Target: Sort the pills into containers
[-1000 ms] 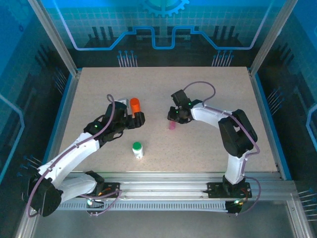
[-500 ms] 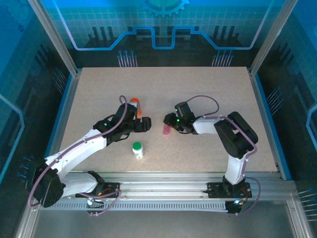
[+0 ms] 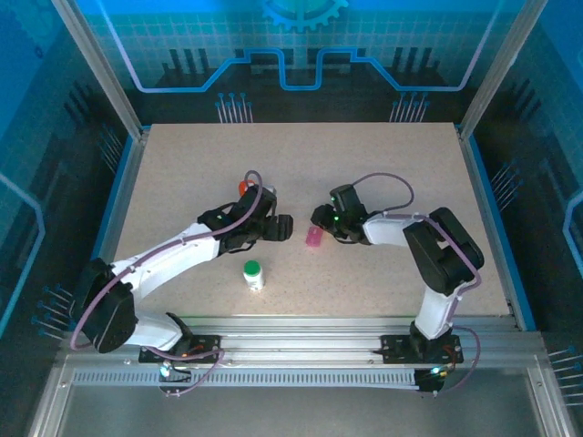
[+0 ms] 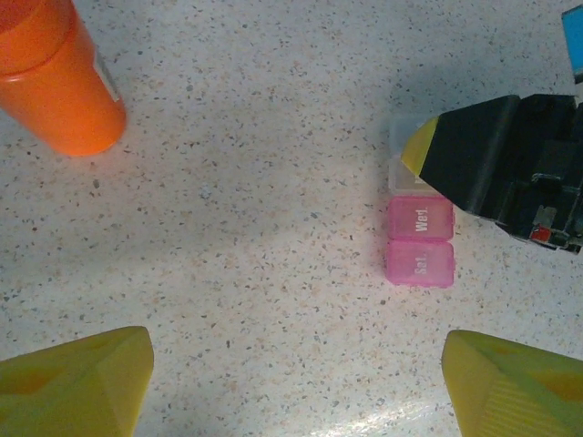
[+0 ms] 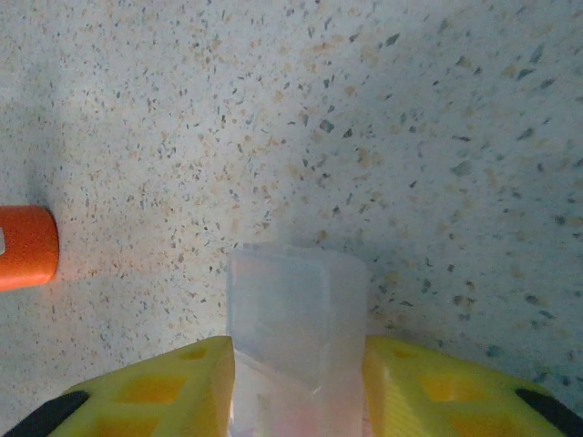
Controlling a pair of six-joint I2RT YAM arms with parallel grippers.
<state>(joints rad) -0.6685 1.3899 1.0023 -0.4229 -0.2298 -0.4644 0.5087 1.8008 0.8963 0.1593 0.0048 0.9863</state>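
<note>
A small pink-tinted clear pill box (image 3: pixel 314 237) lies at mid-table; in the left wrist view its pink cells (image 4: pixel 420 241) read "Wed" and "Sat". My right gripper (image 3: pixel 322 225) is shut on its clear end (image 5: pixel 296 309), with a yellow finger (image 5: pixel 164 391) pressed to each side. My left gripper (image 3: pixel 281 226) hovers just left of the box, open, with bare table between its fingers (image 4: pixel 77 382). The orange bottle (image 3: pixel 244 185) stands behind the left arm, upright (image 4: pixel 55 77). The white bottle with the green cap (image 3: pixel 252 274) stands nearer the front. Pills are out of view.
The speckled table (image 3: pixel 392 164) is fenced by blue side rails and an aluminium frame. The two grippers are close together at the centre, with the right gripper's black body (image 4: pixel 519 173) near the left fingers. The orange bottle (image 5: pixel 25 247) sits left of the right gripper.
The left arm has swung right, past the orange bottle, toward the pill box, and its jaws narrowed slightly. The right gripper lowered and now clasps the box, which shifted a little.
</note>
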